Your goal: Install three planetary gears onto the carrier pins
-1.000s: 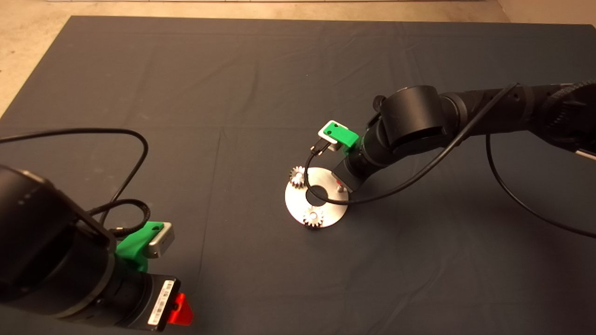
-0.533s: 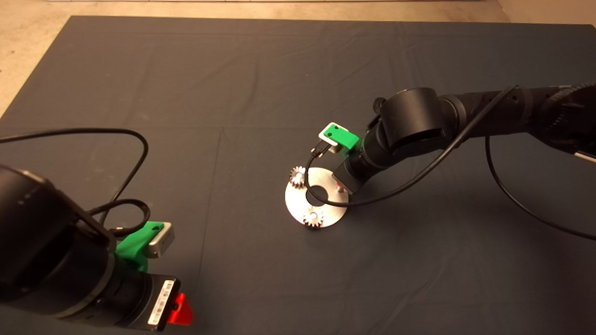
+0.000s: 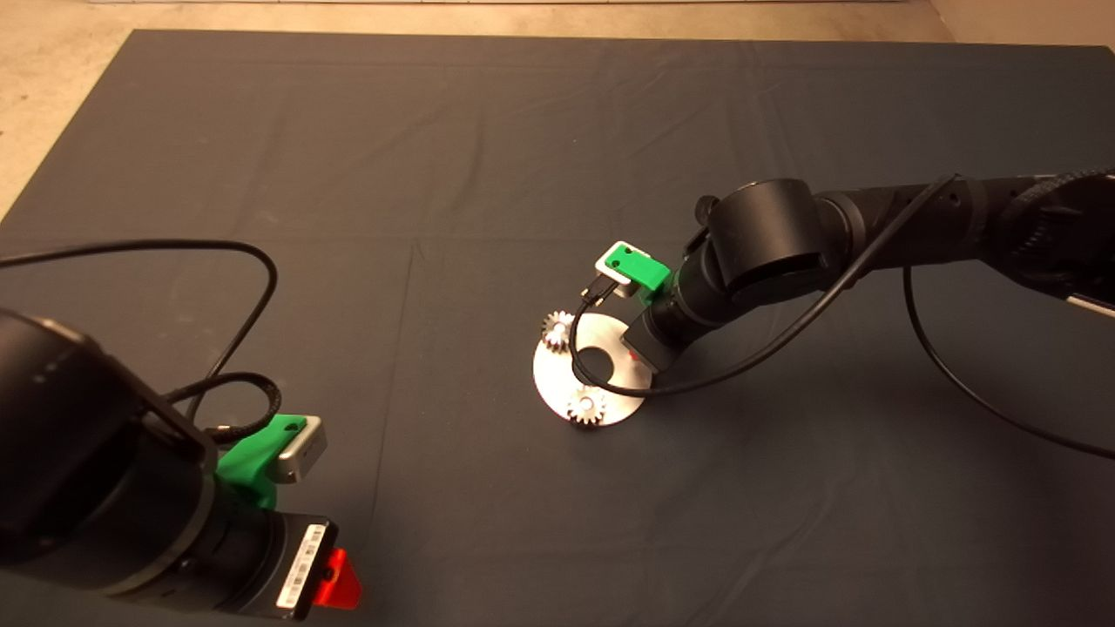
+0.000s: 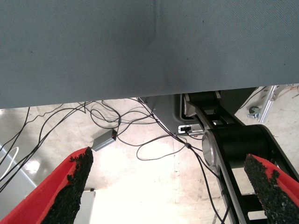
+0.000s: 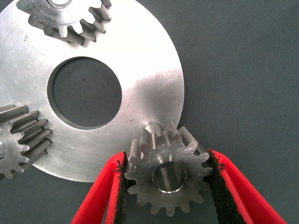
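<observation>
The silver disc lies mid-mat; it also shows in the right wrist view. Two planetary gears sit on carrier pins, and both show in the right wrist view. My right gripper is at the disc's right rim. In its wrist view the right gripper is shut on the third gear, held flat over the third pin, which shows past the gear's upper edge. My left gripper is parked at the lower left, open and empty.
A black cable loops over the mat by the left arm. The right arm's cable hangs over the disc's right side. The left wrist view looks past the mat's edge at floor cables and a frame.
My right arm has shifted slightly over the disc's right rim with the gear. The bare pin that showed there before is now covered. The left arm has not moved.
</observation>
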`<move>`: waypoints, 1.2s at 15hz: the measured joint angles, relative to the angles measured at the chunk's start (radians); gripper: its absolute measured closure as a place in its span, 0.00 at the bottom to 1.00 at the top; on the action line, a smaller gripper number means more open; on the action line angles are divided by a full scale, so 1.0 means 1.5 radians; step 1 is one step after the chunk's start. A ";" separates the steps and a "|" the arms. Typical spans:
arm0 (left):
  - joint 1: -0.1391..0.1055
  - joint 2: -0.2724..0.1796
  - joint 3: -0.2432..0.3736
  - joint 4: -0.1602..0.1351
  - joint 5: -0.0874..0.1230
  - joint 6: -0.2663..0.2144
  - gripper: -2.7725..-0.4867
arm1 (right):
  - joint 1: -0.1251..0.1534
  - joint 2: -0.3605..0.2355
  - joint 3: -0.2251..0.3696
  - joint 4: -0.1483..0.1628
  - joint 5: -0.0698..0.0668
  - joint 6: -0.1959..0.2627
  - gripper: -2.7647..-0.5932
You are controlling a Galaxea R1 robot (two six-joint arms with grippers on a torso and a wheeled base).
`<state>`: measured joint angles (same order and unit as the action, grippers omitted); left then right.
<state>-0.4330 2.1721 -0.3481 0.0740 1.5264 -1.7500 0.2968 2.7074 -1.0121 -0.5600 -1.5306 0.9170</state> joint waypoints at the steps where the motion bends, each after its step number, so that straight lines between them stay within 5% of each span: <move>1: 0.000 0.000 0.000 0.000 0.000 0.000 0.19 | 0.000 0.000 0.000 0.000 0.000 0.000 0.79; 18: 0.000 0.000 0.000 0.000 0.000 0.000 0.19 | 0.000 0.000 0.002 0.000 0.000 0.003 0.79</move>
<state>-0.4330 2.1721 -0.3481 0.0740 1.5264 -1.7502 0.2968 2.7070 -1.0091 -0.5604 -1.5302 0.9217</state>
